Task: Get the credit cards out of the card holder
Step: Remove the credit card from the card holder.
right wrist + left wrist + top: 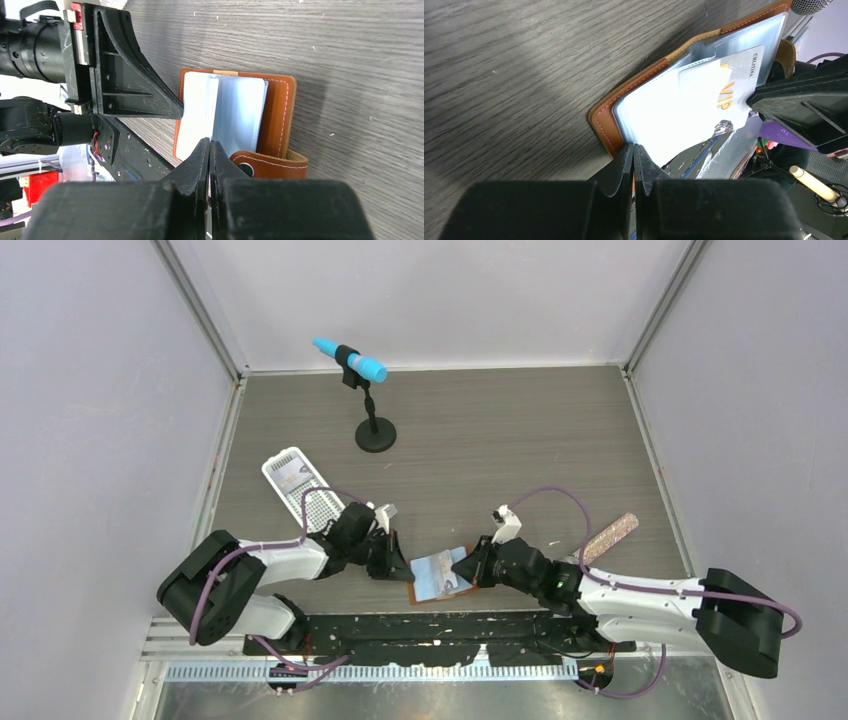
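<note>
**Top external view: card holder lies open between two closed end effectors**

From above, the card holder (440, 578) lies opened flat on the counter (480, 440), near the front edge. The left end effector (392, 562) is at its left side and the right end effector (468, 565) at its right. It is too small here to read any card, and the arms hide the fingertips.

Left wrist view: the fingers are pressed together with their tips at the holder's tan corner. I can't tell whether a pocket edge is nipped between them. One credit card (729, 80) is pale with orange "VIP" print, and it sits partway inside a clear blue pocket. The other arm's black tip touches the card's edge and hides a small part of the holder. The glare washes out the pocket detail.

Right wrist view: the fingers are closed, with their tips at the near edge of the blue pocket leaf. I can't tell whether they grip anything. No print is readable. This view also shows the snap tab (270, 164), curled up beside the fingers, and the white stitching on the leather.

Also on the counter, top view only: white perforated tray (300, 490), blue microphone (350, 358) on a stand, and a pink strip (610, 537).
</note>
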